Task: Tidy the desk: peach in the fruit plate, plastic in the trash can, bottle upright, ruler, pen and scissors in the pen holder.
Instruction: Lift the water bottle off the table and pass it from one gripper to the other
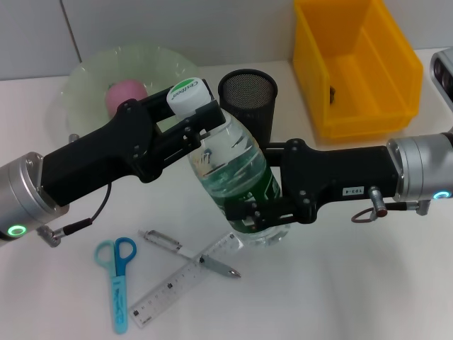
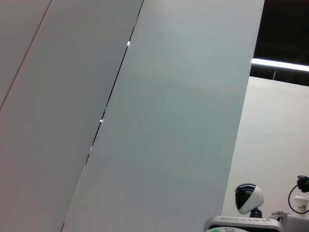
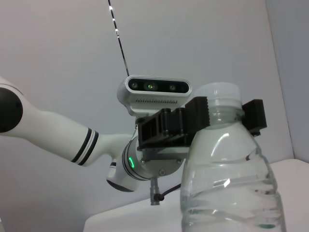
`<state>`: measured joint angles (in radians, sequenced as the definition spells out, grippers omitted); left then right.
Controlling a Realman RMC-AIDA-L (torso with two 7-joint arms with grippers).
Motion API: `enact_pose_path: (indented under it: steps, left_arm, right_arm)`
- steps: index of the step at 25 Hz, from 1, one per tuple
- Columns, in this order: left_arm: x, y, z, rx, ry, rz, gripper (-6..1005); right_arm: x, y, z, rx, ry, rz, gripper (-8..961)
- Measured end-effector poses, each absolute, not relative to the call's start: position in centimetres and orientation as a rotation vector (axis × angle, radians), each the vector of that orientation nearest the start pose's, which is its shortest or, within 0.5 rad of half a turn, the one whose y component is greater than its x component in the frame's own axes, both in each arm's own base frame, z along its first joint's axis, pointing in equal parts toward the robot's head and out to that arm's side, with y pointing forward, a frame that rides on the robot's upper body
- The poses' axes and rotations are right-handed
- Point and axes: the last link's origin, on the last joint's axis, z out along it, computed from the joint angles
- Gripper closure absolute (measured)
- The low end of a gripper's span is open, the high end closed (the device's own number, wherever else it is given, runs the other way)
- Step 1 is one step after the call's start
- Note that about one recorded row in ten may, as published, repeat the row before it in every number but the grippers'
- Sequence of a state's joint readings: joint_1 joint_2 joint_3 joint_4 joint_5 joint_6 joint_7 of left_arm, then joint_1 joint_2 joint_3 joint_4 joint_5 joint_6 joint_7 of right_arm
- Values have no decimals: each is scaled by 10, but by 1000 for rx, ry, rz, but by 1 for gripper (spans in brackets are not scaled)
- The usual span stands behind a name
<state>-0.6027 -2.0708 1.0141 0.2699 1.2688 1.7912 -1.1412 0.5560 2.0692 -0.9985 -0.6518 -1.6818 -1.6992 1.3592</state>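
Both arms are on the bottle [image 1: 233,177] now, mid-counter, just in front of the pen holder [image 1: 248,99] and leaning slightly. The left gripper [image 1: 195,117] has its fingers clamped at the neck under the white cap; the right gripper [image 1: 262,216] is open around the base. Clear plastic, apparently water-filled: likely hefty, smooth and a bit squashy, so neck and base look like the firmest holds.

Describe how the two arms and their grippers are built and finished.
Both arms end in silver cylindrical wrists with a glowing ring light, green on the left and blue on the right, then matte black angular housings. The left gripper has black ridged fingers, a thin black cable at its wrist, and a white wrist camera. The right gripper carries a small white label, a metal plug and a loop of cable.
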Motion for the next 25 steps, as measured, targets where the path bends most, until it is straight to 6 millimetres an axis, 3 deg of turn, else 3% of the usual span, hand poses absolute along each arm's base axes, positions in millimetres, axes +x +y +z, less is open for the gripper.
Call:
enact_pose_path:
  steps: [25]
  left_arm:
    - [-193, 310, -18, -2561, -485, -1590, 531]
  right_arm:
    - [197, 319, -14, -2949, 355, 983, 121]
